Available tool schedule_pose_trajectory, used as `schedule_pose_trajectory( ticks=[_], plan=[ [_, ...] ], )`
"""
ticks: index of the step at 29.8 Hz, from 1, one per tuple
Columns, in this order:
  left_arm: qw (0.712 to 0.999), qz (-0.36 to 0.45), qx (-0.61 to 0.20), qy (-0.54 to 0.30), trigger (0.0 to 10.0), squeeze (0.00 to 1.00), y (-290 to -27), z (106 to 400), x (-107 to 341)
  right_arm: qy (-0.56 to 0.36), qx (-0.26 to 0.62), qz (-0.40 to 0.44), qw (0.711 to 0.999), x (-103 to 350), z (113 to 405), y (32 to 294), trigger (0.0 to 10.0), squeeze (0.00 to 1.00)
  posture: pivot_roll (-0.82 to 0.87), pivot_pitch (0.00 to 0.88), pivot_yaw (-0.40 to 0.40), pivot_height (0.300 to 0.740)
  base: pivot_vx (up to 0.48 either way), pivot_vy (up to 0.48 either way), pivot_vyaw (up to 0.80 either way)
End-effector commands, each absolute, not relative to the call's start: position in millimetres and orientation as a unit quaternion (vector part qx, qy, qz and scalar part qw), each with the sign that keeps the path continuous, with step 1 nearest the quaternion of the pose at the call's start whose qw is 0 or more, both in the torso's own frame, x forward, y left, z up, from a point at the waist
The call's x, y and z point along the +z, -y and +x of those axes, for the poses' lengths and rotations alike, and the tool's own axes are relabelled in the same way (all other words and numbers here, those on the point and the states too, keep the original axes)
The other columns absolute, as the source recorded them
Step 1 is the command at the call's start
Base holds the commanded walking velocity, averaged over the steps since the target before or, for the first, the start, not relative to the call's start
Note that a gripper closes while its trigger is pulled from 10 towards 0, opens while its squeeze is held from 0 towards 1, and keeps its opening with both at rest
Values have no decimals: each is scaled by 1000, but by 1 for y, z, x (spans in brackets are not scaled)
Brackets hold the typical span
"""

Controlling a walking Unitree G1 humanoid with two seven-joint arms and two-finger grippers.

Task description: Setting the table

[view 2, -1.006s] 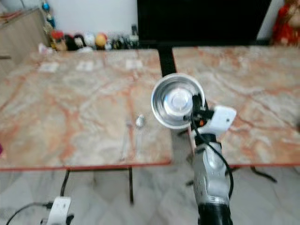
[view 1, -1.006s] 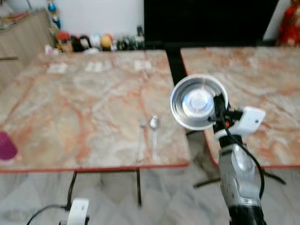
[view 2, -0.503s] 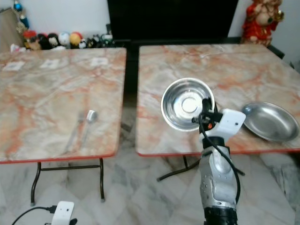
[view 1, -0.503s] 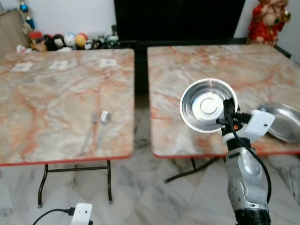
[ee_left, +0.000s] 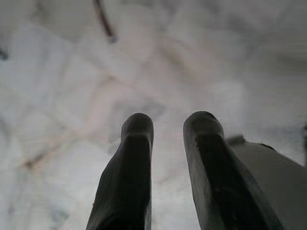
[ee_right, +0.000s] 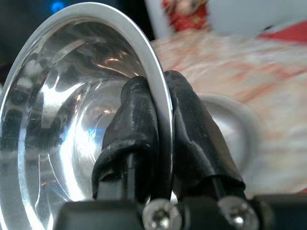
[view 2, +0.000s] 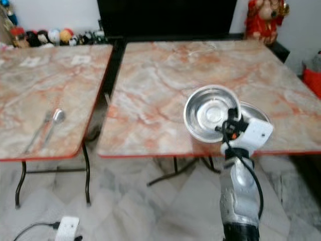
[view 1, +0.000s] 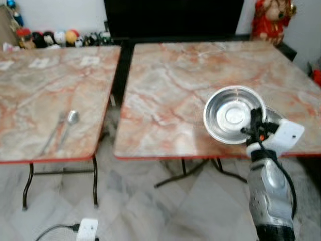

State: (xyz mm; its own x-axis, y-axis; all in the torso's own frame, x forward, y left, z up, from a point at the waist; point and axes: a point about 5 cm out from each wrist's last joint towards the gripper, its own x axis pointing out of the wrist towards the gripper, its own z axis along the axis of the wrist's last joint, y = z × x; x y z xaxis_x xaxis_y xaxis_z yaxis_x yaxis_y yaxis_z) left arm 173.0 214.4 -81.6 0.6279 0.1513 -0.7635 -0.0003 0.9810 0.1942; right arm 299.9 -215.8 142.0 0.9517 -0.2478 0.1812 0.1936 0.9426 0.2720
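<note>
The right gripper (ee_right: 160, 139) pinches a steel bowl's (view 1: 231, 114) rim at 4 o'clock, its hollow tilted toward the camera; the left gripper (ee_left: 170, 129) hangs parted.

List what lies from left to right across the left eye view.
Fork → spoon → gap between the tables → steel bowl held in the right hand.

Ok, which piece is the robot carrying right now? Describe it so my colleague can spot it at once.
Start at the right-hand marble table and go to the middle of its near edge. There the right gripper pinches the rim of a steel bowl, held up and tilted toward the camera. It is deep and round-bottomed, unlike the flat steel plate lying on the table just behind it.
</note>
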Motion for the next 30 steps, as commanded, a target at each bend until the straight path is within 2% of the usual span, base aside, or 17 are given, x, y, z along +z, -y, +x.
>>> schedule_pose_trajectory(
  ticks=[1,9,19,24,30],
  plan=[
    [896,96,53,-430,10000,0,-225,171,-80,119,-100,126,980,150,304,208,10000,0,-107,67,29,740,0,0,0],
    [896,87,52,-432,10000,0,-225,171,-81,120,-100,116,981,151,305,206,10000,0,-117,66,32,740,0,0,0],
    [897,84,49,-431,10000,0,-223,174,-80,116,-105,115,981,150,306,206,10000,0,-119,55,39,740,280,0,0],
    [897,84,48,-431,10000,0,-223,174,-80,112,-106,115,981,149,306,206,10000,0,-114,56,40,740,316,0,-776],
    [896,78,52,-434,10000,0,-223,172,-80,110,-101,107,983,148,308,202,10000,0,-101,56,34,740,157,0,0]
  ],
)
